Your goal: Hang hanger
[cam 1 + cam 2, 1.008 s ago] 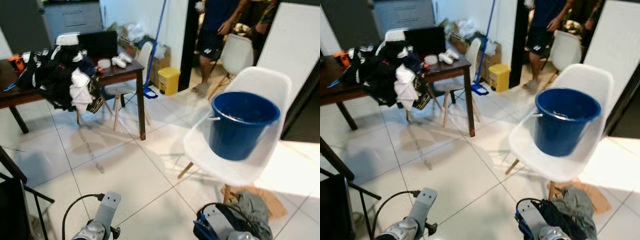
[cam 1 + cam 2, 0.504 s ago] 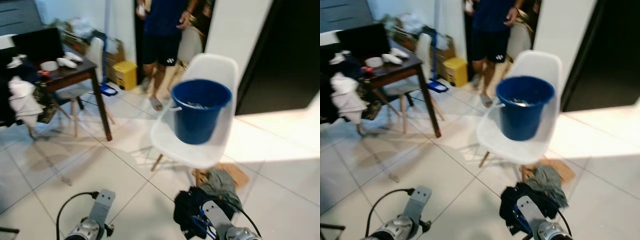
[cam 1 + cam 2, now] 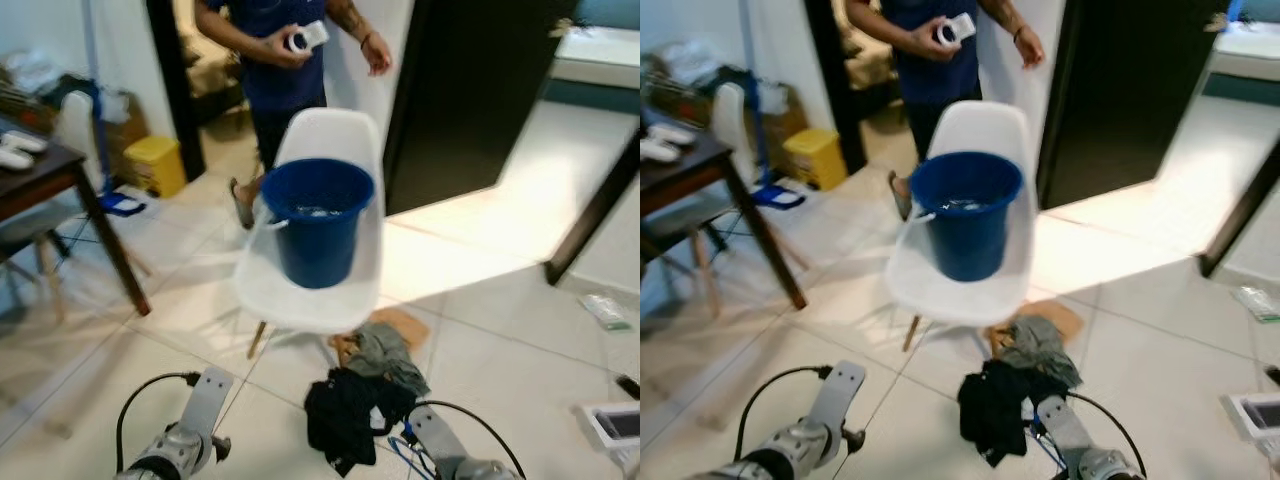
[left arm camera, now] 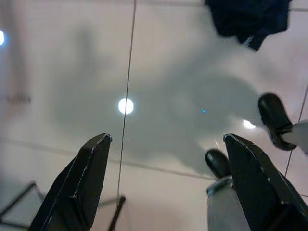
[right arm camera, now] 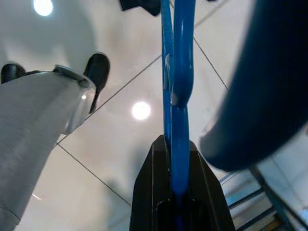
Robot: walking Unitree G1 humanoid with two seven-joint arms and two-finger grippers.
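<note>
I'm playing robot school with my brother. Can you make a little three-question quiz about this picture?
1. True or false: the blue bucket sits on the white chair.
2. What does the right gripper hold? A) blue hanger B) cup C) broom
3. Fill in: the left gripper's fingers are ____.

Key: 1 true. 2 A, the blue hanger, carrying no garment. 3 open.
</note>
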